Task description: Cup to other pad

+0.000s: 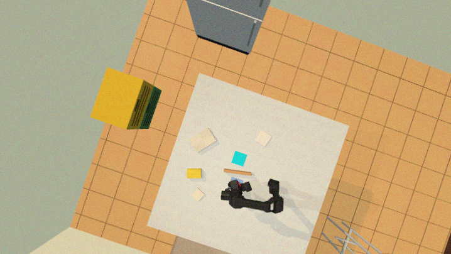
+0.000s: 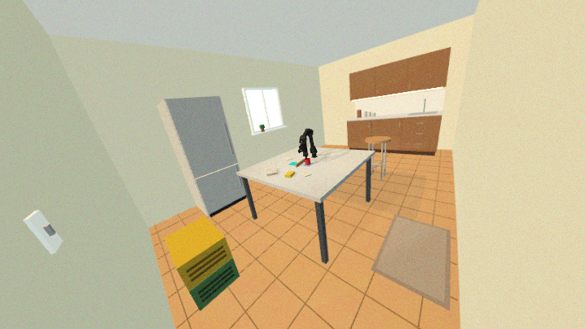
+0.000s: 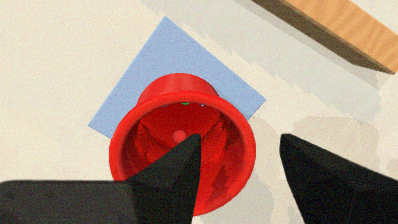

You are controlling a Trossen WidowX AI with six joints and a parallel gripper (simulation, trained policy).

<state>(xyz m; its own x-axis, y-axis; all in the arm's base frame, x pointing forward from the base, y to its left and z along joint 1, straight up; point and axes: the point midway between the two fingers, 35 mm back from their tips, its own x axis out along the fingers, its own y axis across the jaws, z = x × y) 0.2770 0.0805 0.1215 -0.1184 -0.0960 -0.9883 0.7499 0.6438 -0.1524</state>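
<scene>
The red cup (image 3: 175, 83) (image 2: 307, 161) stands upright on the blue pad (image 3: 160, 55) (image 1: 236, 180). In the top view the arm hides nearly all of it. A green marble (image 3: 185, 103) shows as a sliver inside the cup; the other marbles are mostly hidden by the rim. My gripper (image 3: 239, 142) (image 2: 305, 156) is partly open with nothing between its fingers. In the wrist view one finger overlaps the cup's mouth and the other is beyond the rim on the right. The cyan pad (image 1: 239, 158) (image 2: 292, 163) is bare.
A wooden bar (image 1: 237, 171) (image 2: 300, 162) (image 3: 345, 25) lies between the two pads. A yellow block (image 1: 193, 173) (image 2: 289, 174), a cream box (image 1: 203, 140) (image 2: 271, 172) and two flat cream squares (image 1: 262, 138) (image 1: 198, 194) lie farther out on the table.
</scene>
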